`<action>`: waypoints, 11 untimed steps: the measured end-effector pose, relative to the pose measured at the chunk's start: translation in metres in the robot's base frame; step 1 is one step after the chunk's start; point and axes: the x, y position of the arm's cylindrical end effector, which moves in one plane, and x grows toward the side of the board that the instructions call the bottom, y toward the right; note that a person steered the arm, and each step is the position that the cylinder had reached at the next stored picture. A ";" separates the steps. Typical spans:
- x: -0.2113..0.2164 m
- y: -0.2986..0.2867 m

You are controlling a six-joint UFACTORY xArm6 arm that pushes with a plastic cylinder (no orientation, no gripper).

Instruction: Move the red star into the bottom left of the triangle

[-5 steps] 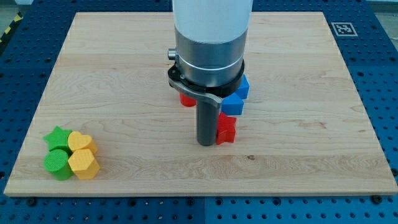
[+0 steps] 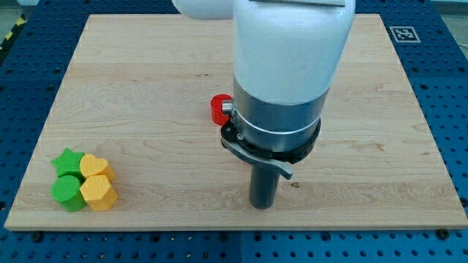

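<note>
My tip (image 2: 262,205) rests on the board near the view's bottom, right of centre. The arm's wide body hides the board above it, so the red star and the blue blocks do not show. Only a red block (image 2: 218,109) shows at the arm's left edge, up and left of my tip; its shape is not clear. No triangle block can be made out.
A cluster sits at the view's bottom left: a green star (image 2: 67,161), a green cylinder (image 2: 68,191), and two yellow blocks (image 2: 95,167) (image 2: 98,192). The wooden board (image 2: 146,88) has its bottom edge close below my tip.
The arm has moved right and toward the view's bottom. The red star and blue blocks seen beside the rod are now hidden behind the arm; the red block at its left is more exposed.
</note>
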 end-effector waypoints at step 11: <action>-0.059 -0.069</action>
